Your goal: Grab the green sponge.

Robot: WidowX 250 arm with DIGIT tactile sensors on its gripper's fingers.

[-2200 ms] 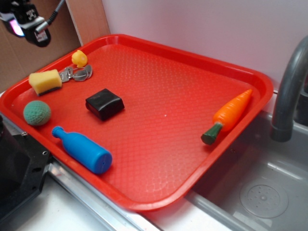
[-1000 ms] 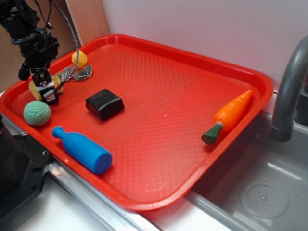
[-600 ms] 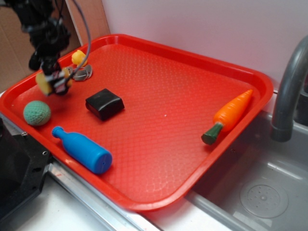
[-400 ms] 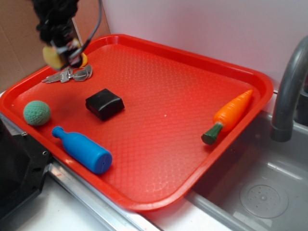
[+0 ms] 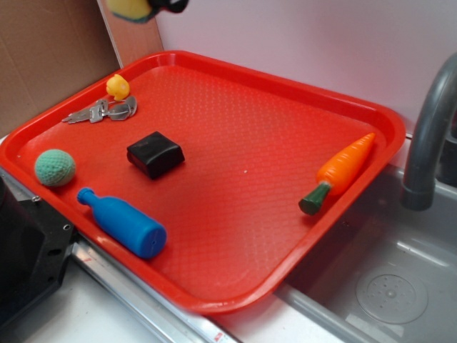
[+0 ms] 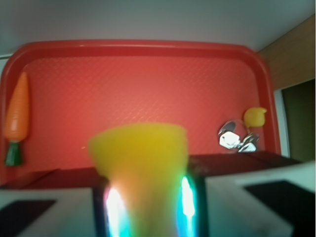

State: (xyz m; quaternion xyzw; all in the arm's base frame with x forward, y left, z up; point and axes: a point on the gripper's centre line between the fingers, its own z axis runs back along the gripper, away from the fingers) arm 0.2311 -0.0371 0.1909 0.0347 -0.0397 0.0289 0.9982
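- One object sits in your gripper (image 6: 143,197): the green sponge (image 6: 139,158), yellow to the eye, pinched between the two fingers in the wrist view with its free end bulging out past them.
- In the exterior view you can see only the sponge's lower edge (image 5: 128,8) and a dark scrap of the gripper (image 5: 168,6) at the top of the frame, high above the tray's far left corner.
- Your grab looks done, judging from that height; keep the squeeze steady, since soft foam can creep out of a pinch, and lift no further than the view allows.
- If you shift sideways, go slowly: the cardboard panel (image 5: 43,57) and the wall (image 5: 307,43) stand close behind the tray.
- Beneath you the red tray (image 5: 235,75) carries the small yellow toy (image 5: 118,87), keys (image 5: 100,111) just beside it, a black block (image 5: 155,153), a green knitted ball (image 5: 55,167), a blue bottle (image 5: 121,222) and a toy carrot (image 5: 339,171) well apart on the right.
- Right of the tray lie a sink basin (image 5: 385,286) and a grey tap (image 5: 428,136).
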